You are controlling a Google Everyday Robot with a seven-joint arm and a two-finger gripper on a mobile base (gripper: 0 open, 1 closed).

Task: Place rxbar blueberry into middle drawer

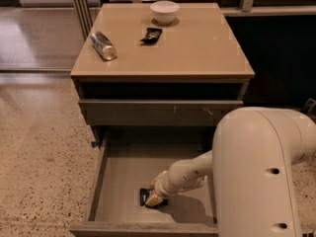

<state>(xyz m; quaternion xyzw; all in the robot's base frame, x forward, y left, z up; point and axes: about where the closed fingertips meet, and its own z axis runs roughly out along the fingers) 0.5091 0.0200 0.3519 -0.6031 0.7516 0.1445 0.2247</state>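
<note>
Speckled floor (39,147) around a wooden cabinet; glass panels behind. On the tabletop (197,48): white bowl (165,11) at the back edge, small black packet (151,34) just in front of it, silver can (103,45) lying on its side near the left edge, well apart from the bowl. Below the tabletop is a shut drawer front (158,112) with pale scratches. The middle drawer (123,167) is pulled out toward the camera, tray exposed.

A white arm (192,172) reaches in from the right, and the pincer (154,197) is low at the tray bottom, near the front. The rxbar blueberry (144,197) is inside the drawer, down at the tray floor, touching the pincer tip, with its dark end sticking out on the pincer's left in view. The middle of the bar is hidden by the pincer. Cannot tell if the pincer grips the bar or has let go.
</note>
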